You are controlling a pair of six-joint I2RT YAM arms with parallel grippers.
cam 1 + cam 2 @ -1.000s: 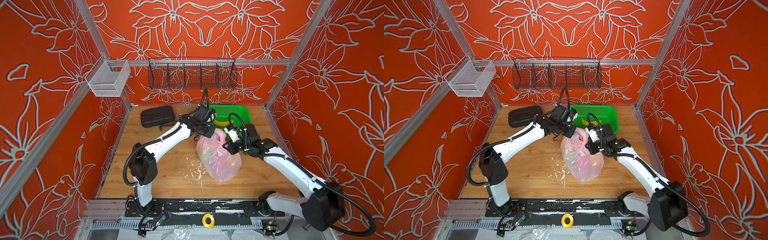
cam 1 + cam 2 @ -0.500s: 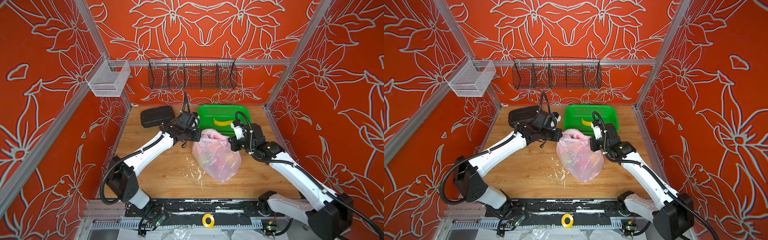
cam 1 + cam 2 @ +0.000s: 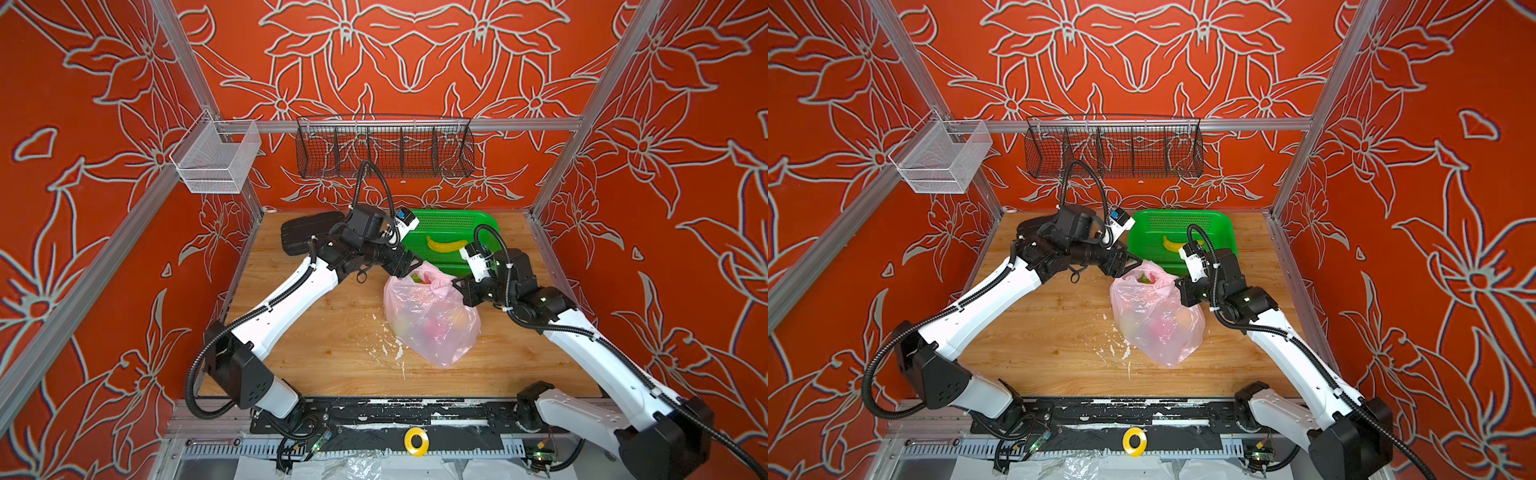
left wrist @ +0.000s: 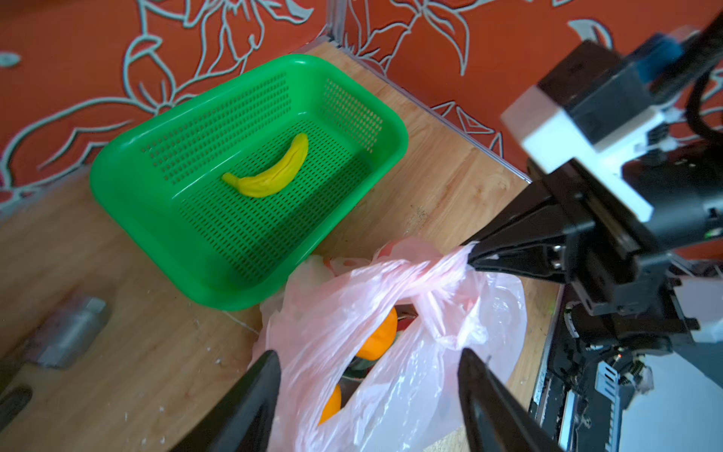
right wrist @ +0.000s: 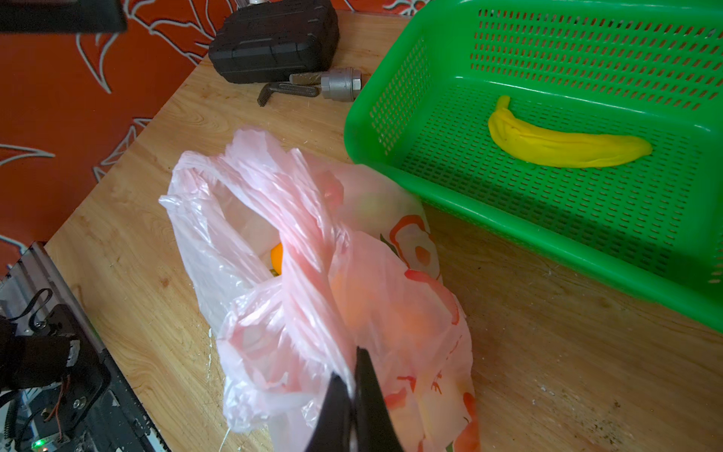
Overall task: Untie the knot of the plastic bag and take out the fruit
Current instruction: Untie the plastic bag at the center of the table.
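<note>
Grips plastic bag [image 3: 432, 328], long axis and mouth toward basket [image 3: 457, 222], in closed right hand [image 3: 456, 286]; left hand [image 4: 368, 352] wide open over mouth.

We see a yellow banana [image 3: 446, 245] inside the green basket [image 3: 457, 219] mid-frame, a black case [image 3: 300, 232] to its left.

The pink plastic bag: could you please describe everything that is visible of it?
The plastic bag is thin, translucent pale pink film, crinkled, with red fruit prints. It lies slumped on the wooden table, close beside the green basket. Oranges show through a gap near its top; other fruit inside is only blurred colour. The right gripper is shut on a twisted handle strand, pulling it taut. The left gripper hovers at the gap, fingers open, gripping nothing.
</note>
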